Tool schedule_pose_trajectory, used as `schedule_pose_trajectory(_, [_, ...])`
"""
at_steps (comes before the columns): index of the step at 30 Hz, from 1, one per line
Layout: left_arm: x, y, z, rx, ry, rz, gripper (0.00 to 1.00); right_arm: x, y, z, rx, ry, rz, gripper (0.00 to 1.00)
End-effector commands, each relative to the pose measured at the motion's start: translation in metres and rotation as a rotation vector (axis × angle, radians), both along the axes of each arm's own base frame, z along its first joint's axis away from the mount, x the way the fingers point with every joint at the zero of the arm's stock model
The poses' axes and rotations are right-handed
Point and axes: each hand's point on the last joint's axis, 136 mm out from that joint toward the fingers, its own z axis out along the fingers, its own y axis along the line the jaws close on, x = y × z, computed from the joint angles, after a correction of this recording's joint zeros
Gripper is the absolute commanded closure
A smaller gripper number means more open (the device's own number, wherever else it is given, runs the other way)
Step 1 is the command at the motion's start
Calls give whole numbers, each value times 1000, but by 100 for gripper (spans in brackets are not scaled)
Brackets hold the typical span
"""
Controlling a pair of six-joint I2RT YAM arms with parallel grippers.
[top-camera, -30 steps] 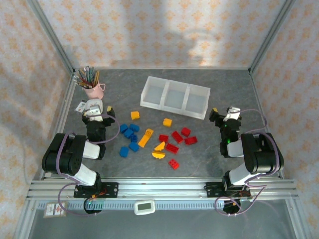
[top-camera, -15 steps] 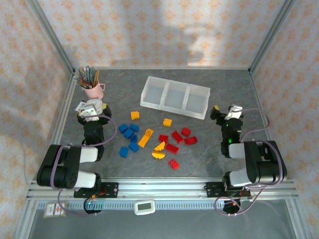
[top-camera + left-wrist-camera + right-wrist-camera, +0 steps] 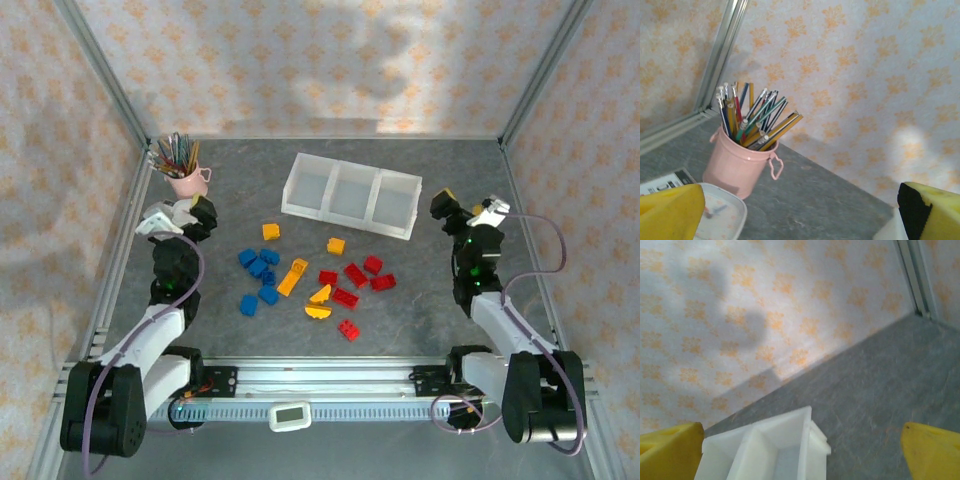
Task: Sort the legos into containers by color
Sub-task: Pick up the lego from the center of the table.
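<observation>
The legos lie loose in the middle of the table: a blue group (image 3: 258,270), yellow-orange pieces (image 3: 293,277) and a red group (image 3: 356,276). Behind them stand the containers (image 3: 350,195), three joined translucent white bins with nothing showing inside; one end bin (image 3: 775,445) appears in the right wrist view. My left gripper (image 3: 180,215) hovers open left of the bricks, near the pink cup, its yellow fingertips (image 3: 670,212) wide apart around nothing. My right gripper (image 3: 468,207) is open beside the right end of the bins, its fingertips (image 3: 935,450) holding nothing.
A pink cup of pencils (image 3: 183,178) (image 3: 737,165) stands at the back left. A flat white device (image 3: 722,210) and a card lie just in front of it. Metal frame posts and patterned walls close in the table on three sides.
Both arms have raised their grippers. The left gripper swung toward the pink cup, the right one slightly away from the bins' right end. Both stayed open; no lego moved.
</observation>
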Motion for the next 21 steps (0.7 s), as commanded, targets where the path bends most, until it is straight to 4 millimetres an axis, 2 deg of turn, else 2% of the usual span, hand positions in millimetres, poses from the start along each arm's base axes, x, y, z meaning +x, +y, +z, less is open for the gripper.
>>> schedule_pose_trajectory(1, [-12, 4, -23, -223, -9, 11, 1, -2, 2, -29, 149, 118, -18, 0])
schedule_pose_trajectory(7, [-13, -12, -30, -231, 123, -73, 1, -1, 26, -35, 154, 173, 84, 0])
schedule_pose_trajectory(10, [-12, -28, -32, -243, 168, -160, 1, 0, 47, -34, 122, 206, 142, 0])
schedule_pose_trajectory(16, [-9, -69, -36, -242, 297, -285, 1, -2, 96, -41, 85, 276, 291, 0])
schedule_pose_trajectory(21, [-4, -107, -41, -223, 399, -378, 1, -11, 145, -50, 10, 321, 428, 0])
